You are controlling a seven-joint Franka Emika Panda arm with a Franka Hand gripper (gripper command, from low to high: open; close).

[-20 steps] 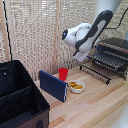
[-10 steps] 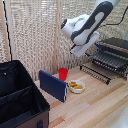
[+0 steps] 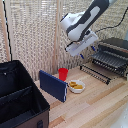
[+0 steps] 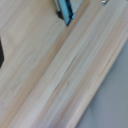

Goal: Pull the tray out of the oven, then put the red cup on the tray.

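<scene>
The black oven (image 3: 116, 46) stands at the exterior view's right with its door (image 3: 96, 73) dropped open. The dark barred tray (image 3: 110, 61) reaches forward out of the oven's mouth, above the door. The red cup (image 3: 63, 74) stands upright on the wooden table by the bamboo screen. My gripper (image 3: 87, 52) hangs in the air between cup and oven, higher than both, open and holding nothing. In the blurred wrist view one blue-edged fingertip (image 4: 65, 11) shows over bare wood planks.
A white bowl of yellow snacks (image 3: 76, 86) sits just in front of the cup. A blue flat panel (image 3: 53, 85) stands on edge beside it. A large black case (image 3: 19, 97) fills the exterior view's left. The wooden table (image 3: 95, 107) runs forward.
The arm has lifted a little and drifted toward the exterior view's left, away from the oven. The cup, bowl and tray have not moved.
</scene>
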